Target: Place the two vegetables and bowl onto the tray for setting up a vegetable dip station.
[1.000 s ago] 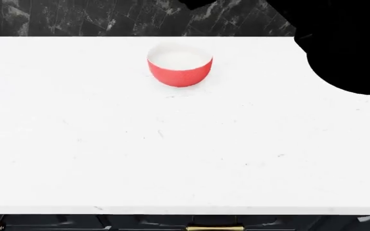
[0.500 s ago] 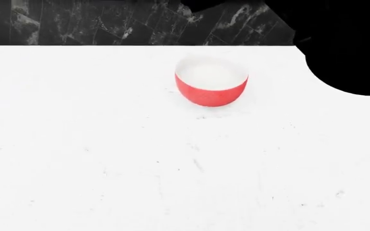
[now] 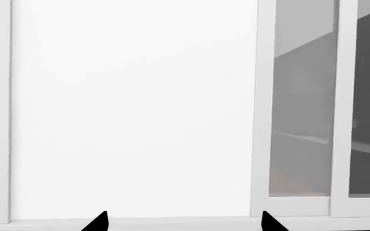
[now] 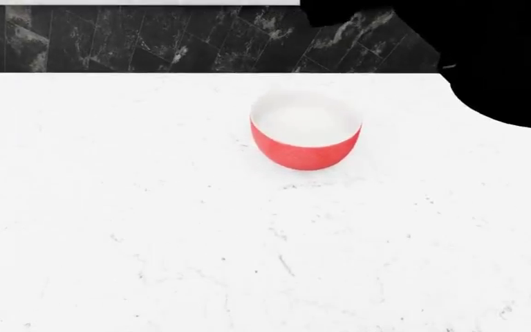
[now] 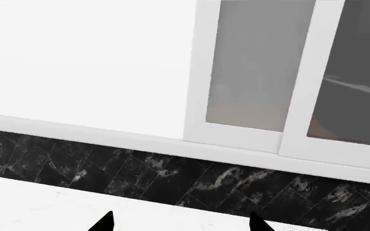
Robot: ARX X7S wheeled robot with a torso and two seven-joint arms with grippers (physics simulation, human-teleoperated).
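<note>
The bowl (image 4: pixel 305 142), red outside and white inside, stands upright and empty on the white counter (image 4: pixel 155 221), towards the back and a little right of centre in the head view. The two vegetables and the tray are out of view. One gripper appears in the head view. In the left wrist view my left gripper (image 3: pixel 183 224) shows only two dark fingertips (image 3: pixel 100 222) set wide apart, open, with nothing between them. My right gripper (image 5: pixel 180 224) is also open and empty, its fingertips (image 5: pixel 105 223) above the counter's back part, facing the backsplash.
A dark marbled backsplash (image 4: pixel 155 45) runs behind the counter, with white-framed windows (image 5: pixel 256 72) above it. A large black shape (image 4: pixel 505 69) fills the head view's upper right corner; it is my arm and gripper.
The head view has moved in over the counter: the bowl looks larger and sits lower and further right, and the counter's front edge and the cabinet fronts have left the frame.
</note>
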